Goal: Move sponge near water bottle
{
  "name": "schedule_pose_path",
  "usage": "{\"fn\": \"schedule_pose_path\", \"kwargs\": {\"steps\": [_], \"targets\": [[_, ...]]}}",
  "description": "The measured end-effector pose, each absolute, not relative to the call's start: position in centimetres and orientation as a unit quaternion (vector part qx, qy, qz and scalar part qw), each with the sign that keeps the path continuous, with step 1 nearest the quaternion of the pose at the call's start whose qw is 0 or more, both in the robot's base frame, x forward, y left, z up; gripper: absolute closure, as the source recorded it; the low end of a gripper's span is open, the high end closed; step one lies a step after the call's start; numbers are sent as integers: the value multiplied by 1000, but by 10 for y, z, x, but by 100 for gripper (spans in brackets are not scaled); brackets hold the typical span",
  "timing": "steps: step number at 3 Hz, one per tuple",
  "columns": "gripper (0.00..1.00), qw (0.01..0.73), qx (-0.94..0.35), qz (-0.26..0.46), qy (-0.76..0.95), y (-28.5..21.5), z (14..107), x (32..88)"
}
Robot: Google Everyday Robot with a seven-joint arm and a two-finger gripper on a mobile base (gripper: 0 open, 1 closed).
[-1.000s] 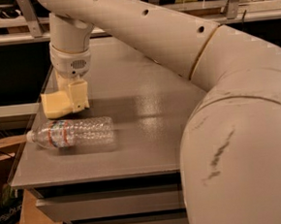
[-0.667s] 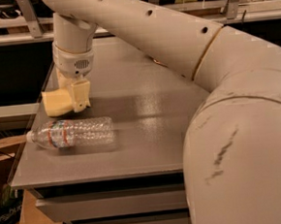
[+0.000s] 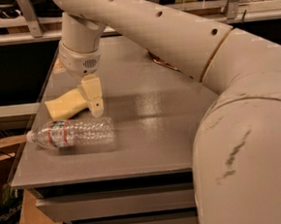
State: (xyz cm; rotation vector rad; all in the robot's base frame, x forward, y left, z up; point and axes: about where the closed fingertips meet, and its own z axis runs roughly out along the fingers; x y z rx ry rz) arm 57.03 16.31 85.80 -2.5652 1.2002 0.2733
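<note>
1. One sponge (image 3: 64,106) is lying at the left side of the table (image 3: 156,127). It is a pale yellow, soft-looking block with wavy, rounded edges, and its right end is meeting the gripper.
2. One water bottle (image 3: 73,134) is lying on its side just beside the sponge, nearer the table's front edge. Its white cap is pointing left. The clear plastic is crinkled and ribbed, and a red, white and blue label is wrapping round it near the cap end.
3. One gripper (image 3: 94,99) is pointing down at the table against the sponge's right end. It is cream plastic under a round white wrist. I cannot tell how far open it is or whether it is gripping the sponge.
4. One table is carrying both things, and its flat grey top is showing a faint speckled sheen.
5. One arm (image 3: 173,38), thick, smooth and cream with small round holes, is reaching in from the right.
</note>
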Motion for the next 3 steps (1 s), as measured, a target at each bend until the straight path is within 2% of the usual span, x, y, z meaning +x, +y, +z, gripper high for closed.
{"fn": "schedule_pose_path", "kwargs": {"steps": [3], "targets": [[0,156,-897,75,406,148,863,589]]}}
